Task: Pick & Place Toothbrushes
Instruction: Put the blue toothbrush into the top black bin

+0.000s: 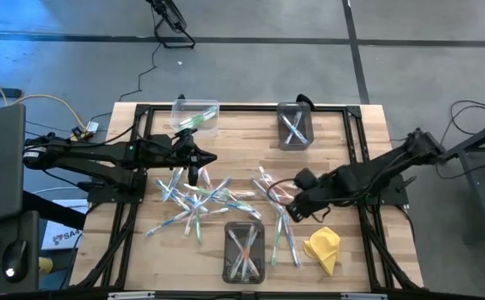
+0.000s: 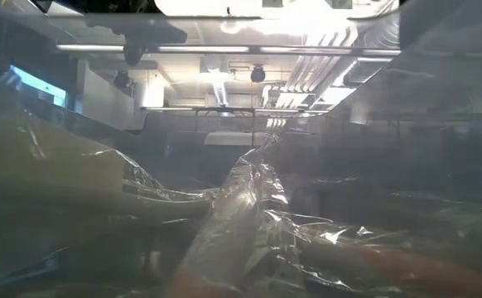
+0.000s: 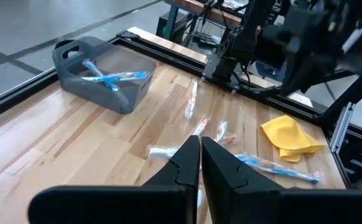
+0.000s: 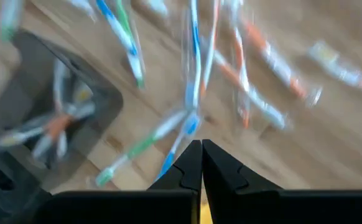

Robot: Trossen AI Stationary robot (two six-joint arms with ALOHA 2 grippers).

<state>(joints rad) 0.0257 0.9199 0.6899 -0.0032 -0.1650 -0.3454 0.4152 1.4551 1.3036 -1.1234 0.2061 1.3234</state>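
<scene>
Many toothbrushes in clear wrappers lie scattered flat on the wooden table, with more of them toward the left. My left gripper hovers shut over the left heap; in its wrist view nothing sits between the fingers. My right gripper points steeply down over the right group, shut as well, and its wrist view shows loose toothbrushes on the wood below it. The low view is blocked by crinkled clear film.
A clear bin with green toothbrushes stands at the far left. A grey bin with blue ones stands at the far middle, and a grey bin with pink-orange ones sits near the front edge. A yellow cloth lies at the near right.
</scene>
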